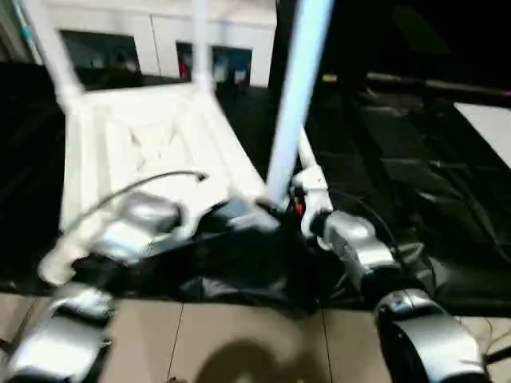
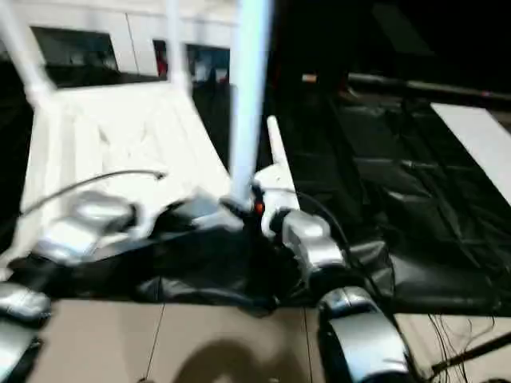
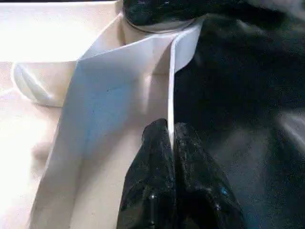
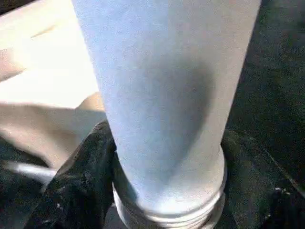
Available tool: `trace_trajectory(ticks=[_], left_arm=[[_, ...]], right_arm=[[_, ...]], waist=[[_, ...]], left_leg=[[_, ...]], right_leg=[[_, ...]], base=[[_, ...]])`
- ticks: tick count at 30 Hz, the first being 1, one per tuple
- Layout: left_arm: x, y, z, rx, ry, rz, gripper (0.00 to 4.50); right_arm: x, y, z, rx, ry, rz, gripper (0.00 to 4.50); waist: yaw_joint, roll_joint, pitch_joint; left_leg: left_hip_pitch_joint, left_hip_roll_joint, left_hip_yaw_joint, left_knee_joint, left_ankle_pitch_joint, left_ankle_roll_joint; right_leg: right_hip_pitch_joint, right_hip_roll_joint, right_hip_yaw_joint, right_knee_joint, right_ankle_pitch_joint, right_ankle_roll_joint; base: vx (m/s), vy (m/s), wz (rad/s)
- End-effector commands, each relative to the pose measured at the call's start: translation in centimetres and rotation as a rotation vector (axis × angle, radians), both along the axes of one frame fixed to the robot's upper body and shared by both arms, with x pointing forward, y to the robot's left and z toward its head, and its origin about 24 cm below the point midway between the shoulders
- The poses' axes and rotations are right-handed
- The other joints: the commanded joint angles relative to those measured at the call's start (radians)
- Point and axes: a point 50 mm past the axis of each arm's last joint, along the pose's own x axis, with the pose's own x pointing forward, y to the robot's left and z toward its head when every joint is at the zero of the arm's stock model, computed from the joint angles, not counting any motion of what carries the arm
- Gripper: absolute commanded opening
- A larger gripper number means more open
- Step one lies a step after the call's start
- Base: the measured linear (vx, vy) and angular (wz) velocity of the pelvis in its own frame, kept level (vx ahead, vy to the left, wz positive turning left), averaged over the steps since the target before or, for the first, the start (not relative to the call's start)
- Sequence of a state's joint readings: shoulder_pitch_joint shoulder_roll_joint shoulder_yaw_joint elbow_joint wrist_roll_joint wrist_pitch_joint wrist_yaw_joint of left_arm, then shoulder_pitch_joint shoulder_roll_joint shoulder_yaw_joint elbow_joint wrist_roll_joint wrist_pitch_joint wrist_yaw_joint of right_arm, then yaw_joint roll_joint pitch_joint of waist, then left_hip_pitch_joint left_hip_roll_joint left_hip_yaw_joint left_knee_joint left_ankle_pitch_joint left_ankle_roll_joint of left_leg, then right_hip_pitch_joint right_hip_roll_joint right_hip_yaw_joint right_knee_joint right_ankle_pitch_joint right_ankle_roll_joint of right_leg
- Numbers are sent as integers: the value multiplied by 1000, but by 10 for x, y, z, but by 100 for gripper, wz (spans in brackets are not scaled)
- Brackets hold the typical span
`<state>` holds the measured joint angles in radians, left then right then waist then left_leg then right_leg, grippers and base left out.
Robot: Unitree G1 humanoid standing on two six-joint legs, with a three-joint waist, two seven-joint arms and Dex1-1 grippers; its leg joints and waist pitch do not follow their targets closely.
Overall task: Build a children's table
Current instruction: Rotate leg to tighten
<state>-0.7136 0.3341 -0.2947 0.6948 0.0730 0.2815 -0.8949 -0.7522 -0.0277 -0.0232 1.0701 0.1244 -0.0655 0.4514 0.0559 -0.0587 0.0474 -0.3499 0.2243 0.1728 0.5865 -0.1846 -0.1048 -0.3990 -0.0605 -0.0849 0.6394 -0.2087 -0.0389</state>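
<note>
Tabletop (image 1: pixel 144 136) lies ribbed side up at centre-left, my left tool (image 3: pixel 170 143) pinched shut on its thin rim wall, my right tool (image 4: pixel 162 191) clasping the smooth tapered leg (image 1: pixel 295 96) low by its threaded end—light, stiff, likely slippery plastic.

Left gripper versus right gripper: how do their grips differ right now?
The left gripper is pinched shut on a thin rib edge of the table top, while the right gripper has its fingers spread around the thick round leg. The left works low on the top; the right holds the leg upright. Both have black fingers.
</note>
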Motion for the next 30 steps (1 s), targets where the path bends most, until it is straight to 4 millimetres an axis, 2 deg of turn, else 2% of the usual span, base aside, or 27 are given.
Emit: trace_trajectory(ticks=[1, 2, 3, 4, 5, 6, 9, 11, 12, 13, 15, 18, 19, 21, 22, 23, 24, 25, 26, 27, 29, 30], left_arm=[[12, 12, -1, 30, -48, 191, 0], [16, 1, 1, 0, -75, 205, 0], [18, -10, 2, -23, -91, 195, 0], [18, -10, 2, -23, -91, 195, 0], [18, -14, 2, -25, -96, 176, 0], [18, -15, 2, -22, -97, 170, 0], [18, -17, 1, -12, -102, 154, 0], [18, -18, 0, -9, -103, 154, 0], [17, -17, 0, 2, -110, 135, 0], [17, -17, 0, 2, -110, 135, 0], [18, -17, -1, 7, -117, 127, 0], [18, -18, 0, -2, -133, 124, 0], [20, -19, 1, -5, -153, 133, 0], [25, -22, 7, -32, -213, 161, 0], [26, -22, 9, -38, -228, 161, 0], [26, -22, 9, -38, -228, 161, 0], [28, -23, 12, -56, -237, 171, 0], [31, -24, 18, -93, -240, 197, 44], [33, -24, 21, -113, -242, 214, 44], [34, -24, 23, -118, -256, 221, 54], [34, -24, 23, -118, -256, 221, 71], [39, -22, 32, -115, -341, 247, 82]], right_arm=[[-4, -22, -22, 12, 140, -225, 269], [-2, -20, -22, 46, 169, -307, 269], [0, -18, -21, 56, 180, -351, 269], [0, -18, -21, 56, 180, -351, 269], [1, -16, -20, 48, 178, -357, 269], [1, -15, -20, 35, 174, -354, 269], [2, -12, -19, -22, 157, -339, 269], [2, -10, -18, -47, 142, -322, 269], [2, -3, -14, -4, 113, -259, 269], [2, -3, -14, -4, 113, -259, 325], [3, 1, -7, 52, 69, -204, 339], [6, -3, -1, 25, 13, -206, 369], [7, -6, 3, 19, -14, -211, 369], [10, -15, 13, 27, -73, -216, 369], [10, -18, 16, 31, -92, -207, 369], [10, -18, 16, 31, -92, -207, 369], [9, -22, 19, 41, -110, -202, 369], [5, -25, 21, 39, -132, -181, 379], [3, -26, 21, 34, -144, -166, 379], [1, -26, 21, 23, -148, -152, 379], [1, -26, 21, 23, -148, -152, 379], [-3, -22, 17, 15, -143, -122, 379]], waist=[[1, 13, -55], [2, 15, -55], [4, 14, -58], [6, 10, -58], [7, 13, -59], [6, 10, -60], [5, 11, -60], [5, 11, -59], [6, 10, -58], [6, 10, -58], [6, 9, -57], [0, 7, -55], [-2, 4, -58], [0, 8, -60], [1, 6, -59], [1, 6, -59], [-1, 6, -60], [3, 17, -60], [2, 15, -60], [5, 17, -67], [3, 15, -69], [-1, 15, -69]], left_leg=[[9, 12, 3, -66, -186, -9], [9, 10, 4, -65, -186, -8], [14, 10, 5, -64, -186, -15], [11, 8, 7, -63, -176, -10], [6, 8, 5, -63, -166, -7], [-2, 7, 4, -64, -143, 1], [-2, 6, 5, -63, -131, 12], [0, 6, 5, -63, -149, 15], [-1, 6, 5, -64, -157, 17], [0, 6, 6, -63, -166, 19], [-1, 6, 5, -64, -169, 27], [-9, 6, 1, -67, -159, 24], [-7, 6, 2, -64, -154, 26], [-7, 4, 4, -60, -129, 37], [-8, 6, 4, -61, -117, 46], [-8, 6, 4, -61, -117, 46], [-12, 3, 3, -61, -101, 57], [-8, 5, 4, -59, -98, 61], [-8, 3, 5, -58, -93, 67], [-8, 4, 3, -56, -63, 73], [-9, 5, 3, -54, -39, 84], [-10, 3, 4, -53, -43, 96]], right_leg=[[45, -78, 64, -95, -226, -161], [44, -76, 64, -96, -227, -158], [41, -74, 65, -94, -213, -160], [43, -72, 66, -92, -189, -160], [47, -74, 68, -88, -169, -163], [52, -73, 68, -84, -132, -164], [53, -73, 69, -81, -99, -171], [52, -74, 70, -84, -120, -171], [52, -76, 71, -87, -139, -168], [51, -76, 71, -89, -150, -166], [51, -75, 72, -90, -163, -162], [56, -76, 68, -93, -197, -150], [55, -77, 69, -93, -197, -152], [54, -74, 72, -88, -148, -160], [56, -72, 71, -85, -111, -163], [56, -72, 71, -85, -111, -163], [60, -73, 69, -81, -84, -170], [58, -73, 70, -84, -71, -171], [60, -71, 71, -84, -49, -173], [64, -72, 72, -71, 25, -195], [64, -69, 70, -67, 90, -216], [63, -69, 68, -66, 114, -237]], base=[[0, 0, 0], [0, 0, 0], [0, 0, 0], [0, 0, 0], [0, 0, 0], [0, 0, 0], [0, 0, 0], [0, 0, 0], [0, 0, 0], [0, 0, 0], [0, 0, 0], [0, 0, 0], [0, 0, 0], [0, 0, 0], [0, 0, 0], [0, 0, 0], [0, 0, 0], [0, 0, 0], [0, 0, 0], [0, 0, 0], [0, 0, 0], [0, 0, 0]])
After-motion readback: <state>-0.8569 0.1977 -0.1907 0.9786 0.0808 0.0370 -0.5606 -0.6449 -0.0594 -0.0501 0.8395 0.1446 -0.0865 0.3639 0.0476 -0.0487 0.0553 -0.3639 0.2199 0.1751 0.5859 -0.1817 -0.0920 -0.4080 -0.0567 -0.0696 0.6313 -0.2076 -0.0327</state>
